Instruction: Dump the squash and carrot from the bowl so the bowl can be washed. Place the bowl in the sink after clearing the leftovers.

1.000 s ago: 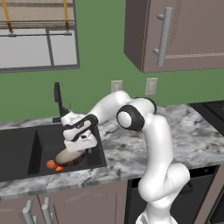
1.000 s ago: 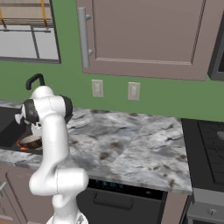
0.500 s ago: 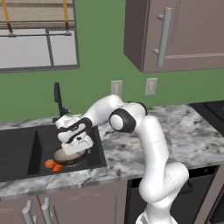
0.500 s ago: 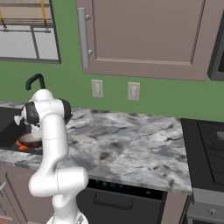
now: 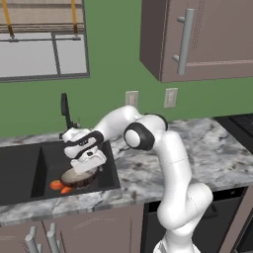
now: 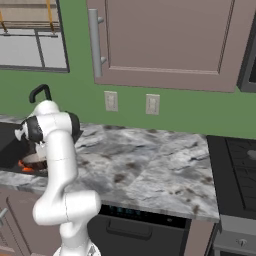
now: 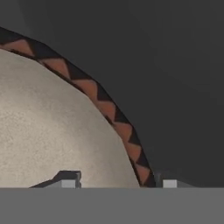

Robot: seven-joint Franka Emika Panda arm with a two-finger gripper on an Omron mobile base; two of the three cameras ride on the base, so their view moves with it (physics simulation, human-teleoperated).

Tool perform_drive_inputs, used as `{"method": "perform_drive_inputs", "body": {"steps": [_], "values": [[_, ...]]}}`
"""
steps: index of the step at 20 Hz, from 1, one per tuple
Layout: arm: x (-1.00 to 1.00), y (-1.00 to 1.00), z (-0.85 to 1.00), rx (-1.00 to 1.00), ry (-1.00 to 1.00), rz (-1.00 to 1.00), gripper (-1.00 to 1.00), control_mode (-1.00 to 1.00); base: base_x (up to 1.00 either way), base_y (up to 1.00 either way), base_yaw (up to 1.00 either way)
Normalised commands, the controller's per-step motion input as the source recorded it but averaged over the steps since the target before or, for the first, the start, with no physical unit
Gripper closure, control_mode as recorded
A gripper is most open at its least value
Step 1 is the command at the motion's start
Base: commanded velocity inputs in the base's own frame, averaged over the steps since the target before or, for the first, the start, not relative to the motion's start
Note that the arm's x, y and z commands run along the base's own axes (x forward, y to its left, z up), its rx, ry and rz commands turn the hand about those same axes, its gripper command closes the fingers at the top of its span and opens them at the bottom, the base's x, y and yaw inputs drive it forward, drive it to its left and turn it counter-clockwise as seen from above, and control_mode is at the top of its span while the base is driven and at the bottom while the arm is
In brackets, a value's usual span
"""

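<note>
The bowl [image 5: 78, 178] lies in the black sink [image 5: 27, 173], at its right end, tipped with its tan-grey inside toward my hand. My gripper [image 5: 88, 165] hovers right over it, and the hand view looks onto the bowl's inside [image 7: 52, 127] and dark, triangle-patterned rim. The gripper [image 7: 118, 181] is open, its two tips standing apart on either side of the rim. Two orange pieces [image 5: 60, 187], the squash and the carrot, lie on the sink floor at the bowl's left edge; I cannot tell which is which. Orange [image 6: 24, 167] also shows beside the bowl [image 6: 35, 160].
A thin black faucet [image 5: 64, 107] rises behind the sink. Marbled grey counter [image 5: 207, 153] runs to the right as far as a dark stove [image 6: 240, 165]. Brown wall cabinets [image 5: 197, 34] hang overhead, and a window sits above the sink.
The hand has shifted a little left and lower over the bowl in the sink. Its jaws have spread apart.
</note>
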Motion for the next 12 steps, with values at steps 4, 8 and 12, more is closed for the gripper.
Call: {"method": "perform_drive_inputs", "body": {"steps": [4, 8, 12], "values": [[-0.8, -0.84, 0.04, 0.02, -0.12, -0.03, -1.0, -1.0, 0.0, 0.0, 0.0], [-0.98, -0.95, 0.15, 0.09, -0.18, -0.07, -1.0, -1.0, 0.0, 0.0, 0.0], [-1.0, -0.76, 0.39, 0.11, -0.28, -0.06, -1.0, -1.0, 0.0, 0.0, 0.0]]}}
